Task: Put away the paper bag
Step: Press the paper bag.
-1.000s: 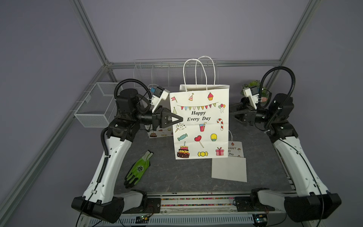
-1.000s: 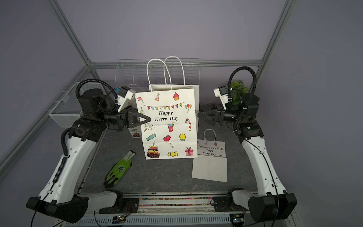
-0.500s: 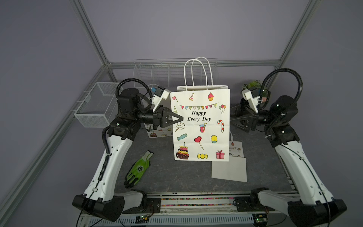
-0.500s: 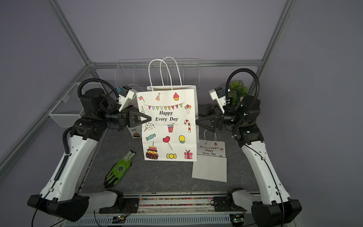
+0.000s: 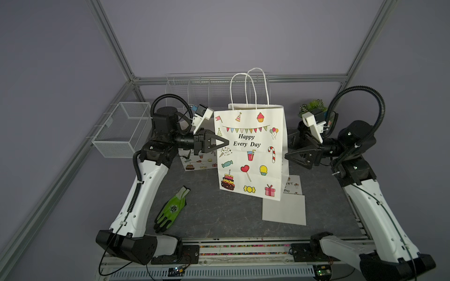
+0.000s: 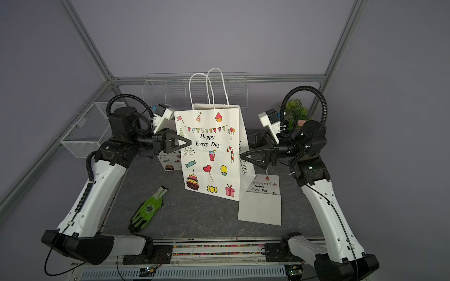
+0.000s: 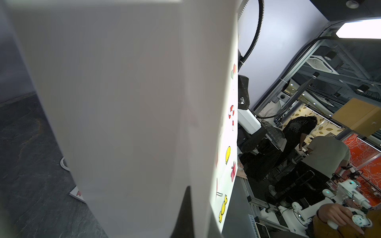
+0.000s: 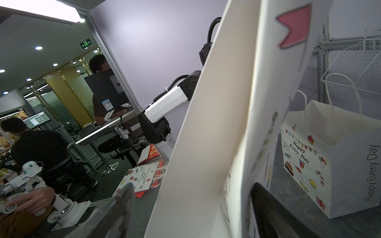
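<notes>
I count three paper bags: one tall bag (image 5: 248, 155), one small standing bag (image 5: 197, 164), one flat bag (image 5: 283, 209). One green glove (image 5: 171, 209). Two wire baskets: side basket (image 5: 121, 129), rear basket (image 5: 190, 90). One plant (image 5: 313, 107). Two arms: left arm (image 5: 146, 192), right arm (image 5: 375, 204).

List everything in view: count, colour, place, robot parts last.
large white paper gift bag with party prints: one, white, upright, centre.
smaller white printed paper bag: one, white, upright, rear left.
flat white printed paper bag: one, white, lying front right of the large bag.
green knit glove: one, green and black, front left.
grey wire-mesh basket: one, grey, left frame.
white wire rack: one, white, back wall.
small leafy plant: one, green, rear right.
dark stone-look tabletop: one, dark grey, underneath.
left gripper: one, black, jaws shut at the large bag's left edge.
right gripper: one, black, jaws open astride its right edge.
</notes>
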Robot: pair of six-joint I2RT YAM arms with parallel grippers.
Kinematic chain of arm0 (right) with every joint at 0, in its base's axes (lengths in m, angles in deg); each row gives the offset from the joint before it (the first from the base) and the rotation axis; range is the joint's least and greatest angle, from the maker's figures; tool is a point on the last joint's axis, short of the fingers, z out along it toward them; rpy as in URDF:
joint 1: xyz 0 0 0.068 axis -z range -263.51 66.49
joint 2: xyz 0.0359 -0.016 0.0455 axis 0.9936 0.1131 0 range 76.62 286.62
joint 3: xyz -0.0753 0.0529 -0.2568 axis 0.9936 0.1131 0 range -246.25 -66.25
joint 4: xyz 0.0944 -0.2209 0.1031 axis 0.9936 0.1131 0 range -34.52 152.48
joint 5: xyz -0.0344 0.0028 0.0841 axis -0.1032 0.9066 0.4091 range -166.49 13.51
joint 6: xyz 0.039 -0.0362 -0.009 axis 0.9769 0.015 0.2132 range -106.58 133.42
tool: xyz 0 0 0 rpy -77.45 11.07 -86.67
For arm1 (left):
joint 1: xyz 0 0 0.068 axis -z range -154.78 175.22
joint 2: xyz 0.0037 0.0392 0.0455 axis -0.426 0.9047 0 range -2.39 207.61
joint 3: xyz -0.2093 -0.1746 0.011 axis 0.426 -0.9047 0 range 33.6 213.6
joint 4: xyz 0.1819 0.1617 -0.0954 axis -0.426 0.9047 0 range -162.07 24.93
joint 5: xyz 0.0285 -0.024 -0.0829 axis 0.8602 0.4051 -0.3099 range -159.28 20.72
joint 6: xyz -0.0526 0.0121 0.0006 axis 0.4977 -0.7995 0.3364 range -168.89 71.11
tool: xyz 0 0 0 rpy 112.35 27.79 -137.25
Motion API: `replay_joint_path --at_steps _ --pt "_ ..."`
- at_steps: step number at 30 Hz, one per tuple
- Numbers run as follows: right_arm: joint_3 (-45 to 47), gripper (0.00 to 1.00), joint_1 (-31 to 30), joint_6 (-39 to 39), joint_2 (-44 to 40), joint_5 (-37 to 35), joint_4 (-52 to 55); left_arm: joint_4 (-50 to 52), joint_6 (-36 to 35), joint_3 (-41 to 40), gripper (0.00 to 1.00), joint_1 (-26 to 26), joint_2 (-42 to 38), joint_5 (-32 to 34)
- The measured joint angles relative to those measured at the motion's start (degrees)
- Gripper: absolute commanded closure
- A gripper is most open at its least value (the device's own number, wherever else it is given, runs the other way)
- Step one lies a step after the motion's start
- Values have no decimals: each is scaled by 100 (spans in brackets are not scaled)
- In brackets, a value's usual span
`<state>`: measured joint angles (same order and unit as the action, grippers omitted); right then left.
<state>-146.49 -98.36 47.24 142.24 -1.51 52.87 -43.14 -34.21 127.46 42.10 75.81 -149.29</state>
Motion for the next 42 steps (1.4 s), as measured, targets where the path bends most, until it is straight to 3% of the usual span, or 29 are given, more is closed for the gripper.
replay_joint_path --at_steps 17,22,26,36,40,42 --pt "-584 11 -422 -1043 153 -1847 2052 1209 -544 767 100 122 474 1508" --pt "-758 1 -601 -1239 363 -2350 2435 1606 -791 1045 100 343 645 1888" --pt "-802 20 -695 -1414 476 -2649 2594 1775 -896 1080 100 402 688 2028" --pt "-822 56 -787 -1637 485 -3134 2959 1891 -925 1080 100 402 686 2302" --pt "-820 58 -817 -1674 435 -3316 3038 1812 -870 1078 100 404 682 2350" --pt "-820 43 -846 -1665 428 -3388 3077 1777 -824 1078 100 409 678 2369"
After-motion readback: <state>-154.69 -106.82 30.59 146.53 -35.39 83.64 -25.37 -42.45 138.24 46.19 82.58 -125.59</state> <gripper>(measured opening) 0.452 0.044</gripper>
